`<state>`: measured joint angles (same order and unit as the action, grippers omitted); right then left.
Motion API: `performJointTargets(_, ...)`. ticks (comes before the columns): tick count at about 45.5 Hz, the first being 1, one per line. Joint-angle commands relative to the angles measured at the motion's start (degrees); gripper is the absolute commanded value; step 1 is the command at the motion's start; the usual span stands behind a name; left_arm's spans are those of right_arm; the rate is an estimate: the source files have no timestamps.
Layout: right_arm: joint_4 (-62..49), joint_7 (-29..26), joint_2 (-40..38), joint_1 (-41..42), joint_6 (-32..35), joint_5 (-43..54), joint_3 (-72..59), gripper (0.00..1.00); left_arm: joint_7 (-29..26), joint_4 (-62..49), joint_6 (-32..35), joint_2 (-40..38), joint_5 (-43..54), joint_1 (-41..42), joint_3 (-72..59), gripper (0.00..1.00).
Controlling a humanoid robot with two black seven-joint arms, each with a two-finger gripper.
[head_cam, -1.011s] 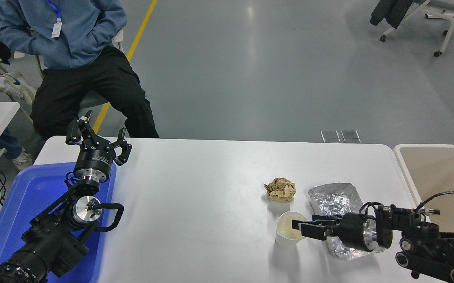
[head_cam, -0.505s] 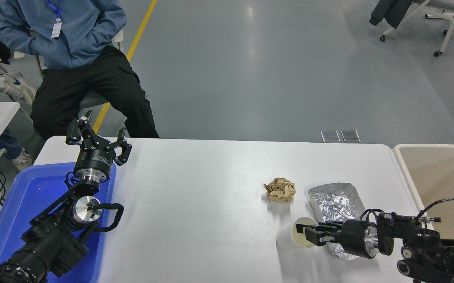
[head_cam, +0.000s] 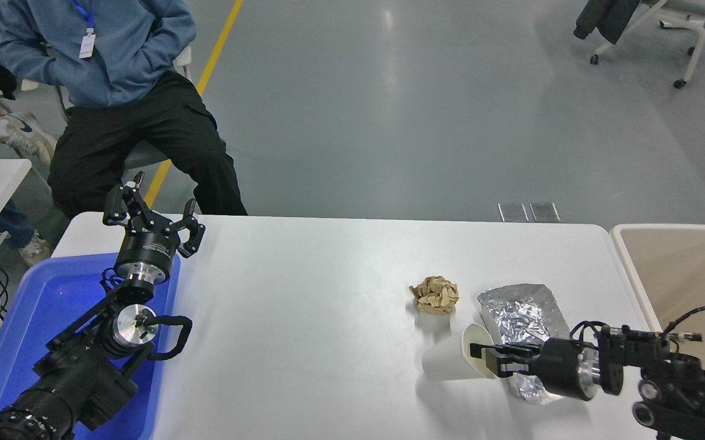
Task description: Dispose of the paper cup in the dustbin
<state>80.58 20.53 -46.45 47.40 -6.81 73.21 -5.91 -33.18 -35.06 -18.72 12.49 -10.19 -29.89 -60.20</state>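
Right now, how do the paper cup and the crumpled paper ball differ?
The paper cup is white, smooth and tapered; the paper ball is tan and crumpled. The cup lies tipped over, mouth toward the right end effector, whose fingers grip its rim; the ball sits free, farther back, touched by nothing. The cup looks larger than the ball. Both lie on the white table, just left of the foil tray.

On the white table (head_cam: 328,287), a crumpled tan paper ball (head_cam: 435,294) sits right of centre, and just beside it on the right lies a crinkled silver foil tray (head_cam: 520,315). Over at the left edge sits a blue plastic tray (head_cam: 35,318). Beyond the far-left corner, a person (head_cam: 114,91) in a blue top and black trousers is seated. At top right, a wheeled chair (head_cam: 664,24) stands on the grey floor.
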Motion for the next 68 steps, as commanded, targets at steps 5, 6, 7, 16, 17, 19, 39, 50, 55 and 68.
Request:
performJointTargets(5, 12.49, 0.39, -12.43, 7.87, 5.04, -11.58, 0.99, 0.00, -0.04, 0.08, 0.00, 0.00, 0.00, 0.01, 0.00, 1.00)
performJointTargets(6, 12.85, 0.39, -13.04, 8.40, 5.57, -12.81, 1.25, 0.00, -0.04, 0.00, 0.00, 0.00, 0.00, 0.01, 0.00, 1.00)
performJointTargets(7, 13.02, 0.47, -13.57, 8.93, 6.27, -14.22, 1.69, 0.00, -0.04, 0.08, 0.00, 0.00, 0.00, 0.01, 0.00, 1.00)
performJointTargets(16, 12.68, 0.04, -17.96, 10.87, 14.35, -27.31, 10.21, 0.00, -0.04, 0.08, 0.00, 0.08, 0.00, 0.01, 0.00, 1.00)
performJointTargets(17, 12.59, -0.05, -18.58, 10.95, 15.23, -28.81, 11.35, 0.00, -0.04, 0.08, 0.00, 0.08, 0.00, 0.01, 0.00, 1.00)
performJointTargets(19, 12.33, -0.23, -19.46, 11.30, 16.82, -31.62, 13.46, 0.00, -0.04, 0.08, 0.00, 0.08, 0.00, 0.01, 0.00, 1.00)
performJointTargets(39, -4.45, -6.38, -21.31, 16.05, 20.96, -61.07, 15.67, 0.00, -0.04, 0.08, 0.00, 0.08, 0.00, 0.01, 0.00, 1.00)
performJointTargets(50, -20.97, -12.70, -17.45, 13.95, 20.25, -71.79, 15.23, 0.00, -0.04, 0.08, 0.00, 0.08, 0.00, 0.09, 0.00, 1.00)
performJointTargets(55, -28.62, -15.25, -15.86, 11.40, 20.17, -76.98, 15.23, 0.00, -0.04, 0.08, 0.00, 0.08, 0.00, 0.09, 0.00, 1.00)
performJointTargets(68, -42.60, -19.82, -13.22, 5.60, 17.62, -81.82, 15.32, 0.00, -0.04, 0.17, 0.00, 0.08, 0.00, 0.09, 0.00, 1.00)
